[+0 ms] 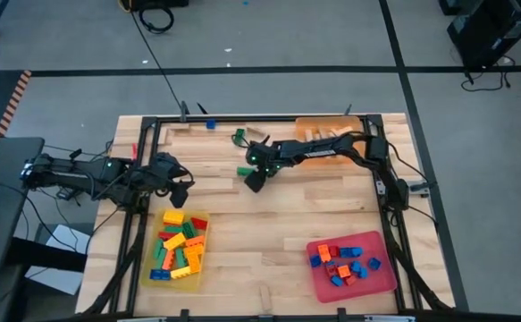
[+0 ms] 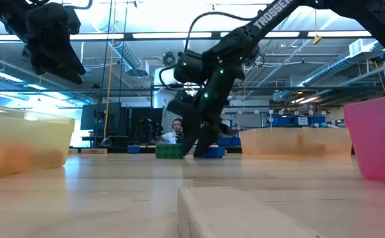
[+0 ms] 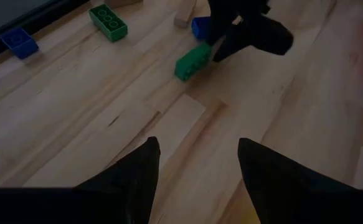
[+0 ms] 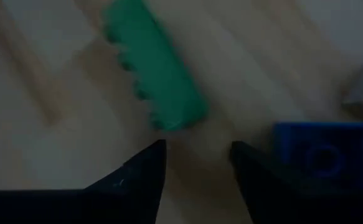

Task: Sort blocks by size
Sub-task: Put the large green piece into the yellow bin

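A green block lies flat on the table near the middle, with a small blue block close beside it. My right gripper points steeply down, open, its fingertips just short of the green block's near end and touching nothing I can see. My left gripper hangs open above the table's left side, holding nothing. Farther back lie another green block and a blue block.
A yellow tray at the near left holds several larger blocks. A red tray at the near right holds several small ones. An orange tray with tan wooden pieces stands at the far right. One tan wooden piece lies near the front edge.
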Robot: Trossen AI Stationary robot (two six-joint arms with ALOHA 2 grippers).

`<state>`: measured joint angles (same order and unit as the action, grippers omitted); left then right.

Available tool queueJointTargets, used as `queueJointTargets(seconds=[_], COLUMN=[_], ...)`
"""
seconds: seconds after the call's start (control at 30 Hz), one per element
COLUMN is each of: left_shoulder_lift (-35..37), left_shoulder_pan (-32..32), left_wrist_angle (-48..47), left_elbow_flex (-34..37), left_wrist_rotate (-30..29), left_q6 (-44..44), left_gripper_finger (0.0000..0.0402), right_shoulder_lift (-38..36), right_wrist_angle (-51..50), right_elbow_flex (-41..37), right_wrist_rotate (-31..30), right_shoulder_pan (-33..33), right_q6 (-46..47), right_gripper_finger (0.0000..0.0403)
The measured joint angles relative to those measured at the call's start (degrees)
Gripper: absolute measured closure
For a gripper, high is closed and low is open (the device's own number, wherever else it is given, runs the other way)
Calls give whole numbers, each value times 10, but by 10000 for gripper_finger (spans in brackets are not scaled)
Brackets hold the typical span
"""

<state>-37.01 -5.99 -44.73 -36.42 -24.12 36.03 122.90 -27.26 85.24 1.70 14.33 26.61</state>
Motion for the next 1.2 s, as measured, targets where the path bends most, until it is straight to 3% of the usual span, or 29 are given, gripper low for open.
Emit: queueJointTargets(seconds=[0.37,0.77,0.93,1.2], left_shoulder_lift=[-6,-6,-6,-8], left_shoulder_pan=[0,0,0,0], left_wrist_angle=[0,0,0,-2], left_elbow_flex=[0,0,0,0], left_wrist_rotate=[0,7,7,6], left_q6=[2,2,2,2], left_gripper_finger=[177,177,177,177], right_shoulder_lift=[5,4,7,45], right_wrist_angle=[36,99,144,178], right_elbow_flex=[0,0,1,2], right_wrist_rotate=[24,26,-4,-4], right_shoulder_pan=[-11,-9,-12,-16], right_q6=[-139,-158,-180,-178], right_gripper_finger=[210,130,102,129])
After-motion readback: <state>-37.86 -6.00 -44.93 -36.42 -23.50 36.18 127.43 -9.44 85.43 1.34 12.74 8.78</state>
